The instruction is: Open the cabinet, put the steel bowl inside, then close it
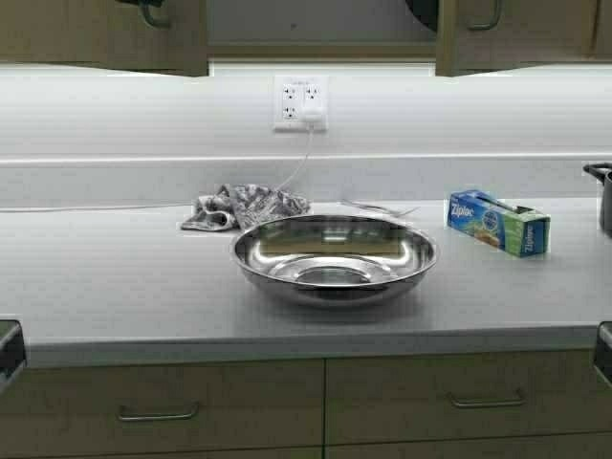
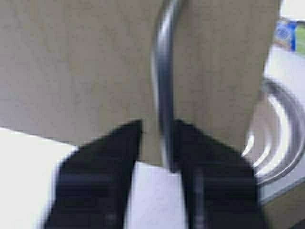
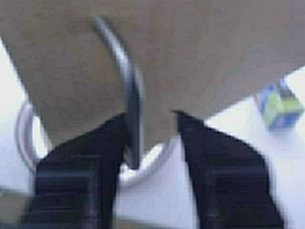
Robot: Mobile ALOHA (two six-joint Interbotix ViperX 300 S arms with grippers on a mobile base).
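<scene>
Steel bowl (image 1: 334, 256) rests on countertop (image 1: 115, 296) below cabinet (image 1: 105, 38); left gripper (image 2: 159, 143) and right gripper (image 3: 150, 138) each straddle a door handle, jaws parted, not clamped.

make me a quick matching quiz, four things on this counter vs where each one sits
Things:
1. steel bowl
2. blue bag box
3. grey cloth
4. dark pot

Places:
A. far right edge of the high view
B. middle of the counter, near its front
C. right of the bowl
D. behind the bowl, to its left, under the wall outlet

Pairs: 1-B, 2-C, 3-D, 4-A
</scene>
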